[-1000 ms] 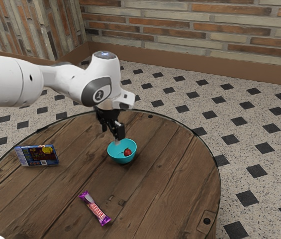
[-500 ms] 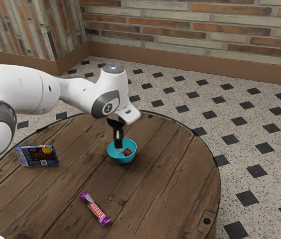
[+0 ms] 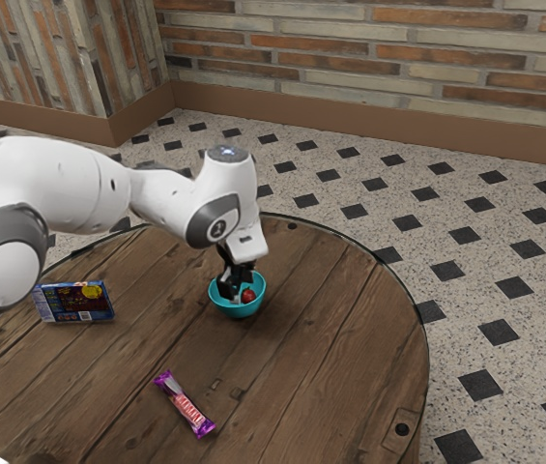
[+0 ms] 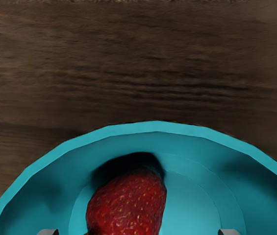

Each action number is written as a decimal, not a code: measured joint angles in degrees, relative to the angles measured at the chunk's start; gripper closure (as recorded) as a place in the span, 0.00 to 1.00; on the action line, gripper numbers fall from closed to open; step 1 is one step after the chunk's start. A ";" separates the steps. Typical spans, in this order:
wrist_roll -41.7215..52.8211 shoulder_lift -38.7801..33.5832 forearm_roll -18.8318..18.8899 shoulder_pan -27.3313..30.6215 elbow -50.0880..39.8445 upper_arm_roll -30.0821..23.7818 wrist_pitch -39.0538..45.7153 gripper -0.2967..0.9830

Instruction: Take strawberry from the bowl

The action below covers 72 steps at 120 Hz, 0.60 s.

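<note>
My gripper reaches down into the turquoise bowl, its fingertips below the rim. In the exterior view the red strawberry lies inside the bowl, right beside the fingers. The wrist view has the strawberry large on the floor of the bowl, its lower end cut off by the frame edge. There my gripper stands open, a fingertip on each side of the berry, with a wider gap on one side.
On the round wooden table, a blue box stands towards the exterior view's left. A purple-wrapped candy bar lies nearer the camera than the bowl.
My hand has come down from above the bowl into it, turning on the way. Bowl, strawberry, box and candy bar have kept their places.
</note>
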 joint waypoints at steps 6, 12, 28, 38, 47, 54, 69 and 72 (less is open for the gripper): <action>1.83 0.32 0.02 -0.02 0.01 -0.02 0.46 0.46; 3.52 0.50 0.03 -0.03 -0.03 -0.03 0.83 0.46; 7.54 0.52 -0.18 -0.08 -0.08 -0.07 1.46 0.48; 9.64 0.52 -0.69 -0.11 -0.19 -0.04 1.70 0.50; 11.21 1.05 -1.05 -0.05 -0.28 -0.05 2.05 0.51; 12.18 1.52 -1.12 0.00 -0.31 -0.04 2.34 0.53; 13.75 1.85 -1.13 0.05 -0.28 0.00 2.77 0.54; 13.99 1.87 -1.11 0.06 -0.26 -0.01 2.82 0.55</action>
